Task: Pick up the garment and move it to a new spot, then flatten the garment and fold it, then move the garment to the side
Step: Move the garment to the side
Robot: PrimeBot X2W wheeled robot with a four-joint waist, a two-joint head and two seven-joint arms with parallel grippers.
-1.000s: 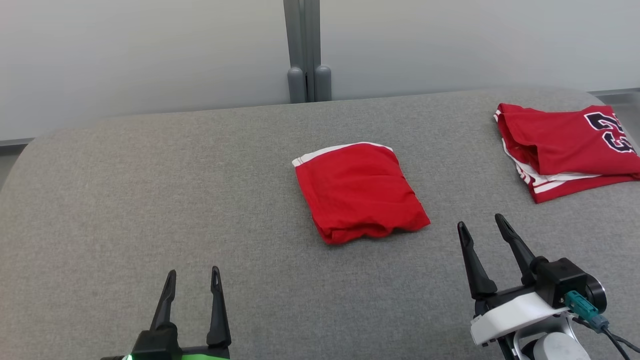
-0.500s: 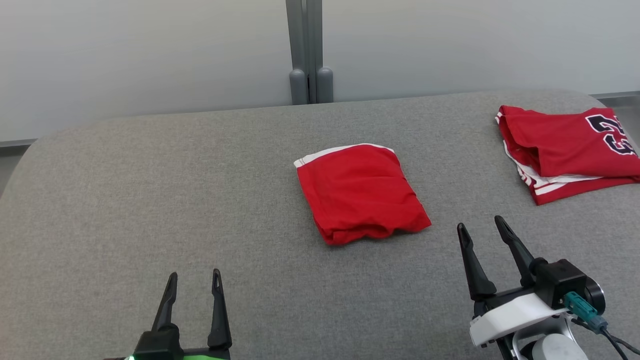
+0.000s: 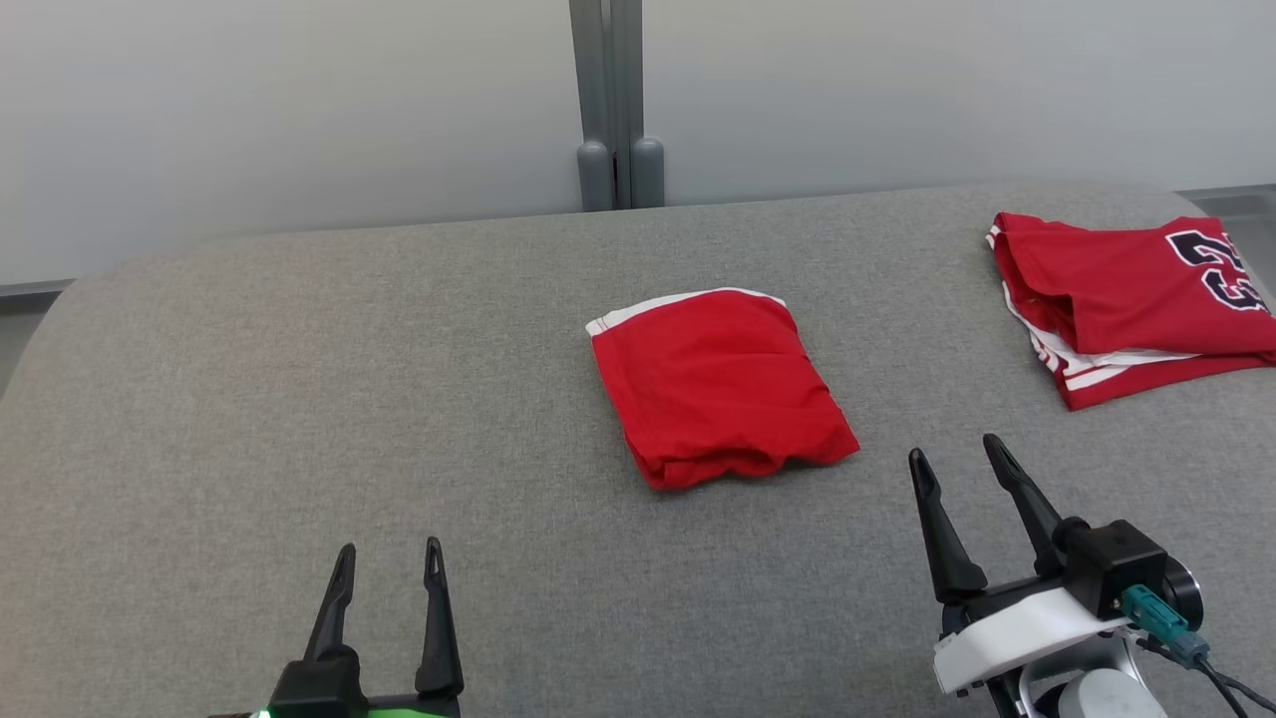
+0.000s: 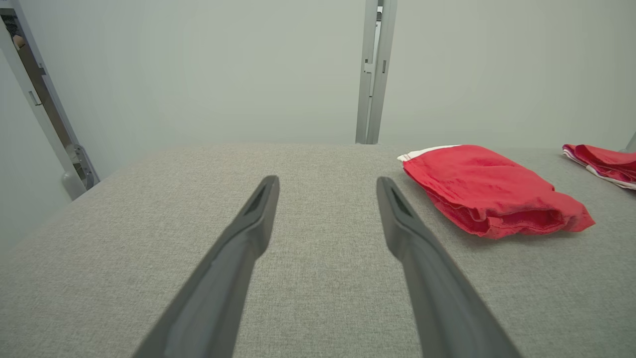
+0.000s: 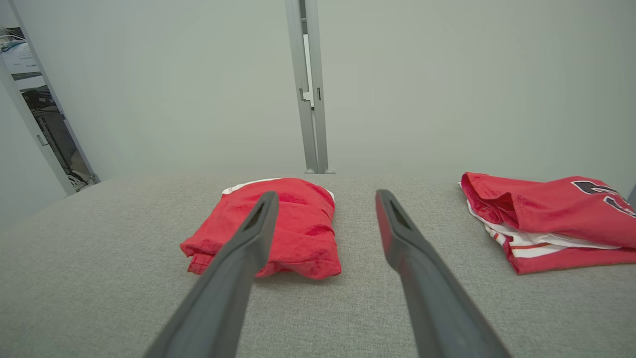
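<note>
A folded red garment [image 3: 718, 384] with a white edge lies in the middle of the grey padded surface [image 3: 299, 399]. It appears right of my left fingers in the left wrist view [image 4: 489, 191] and behind my right gripper's left finger in the right wrist view [image 5: 298, 228]. My left gripper [image 3: 389, 553] stands open at the lower left, well short of the garment, holding nothing. At the lower right, my right gripper [image 3: 952, 454] is open and empty, just right of the garment's near corner.
A second folded red jersey [image 3: 1126, 289] with white stripes and dark numerals lies at the far right edge, seen too in the right wrist view [image 5: 546, 219]. A pale wall with a grey post [image 3: 610, 100] rises behind the surface.
Both grippers have stayed where they were. The garment has kept its shape; the whole picture shifted a little, so the camera moved.
</note>
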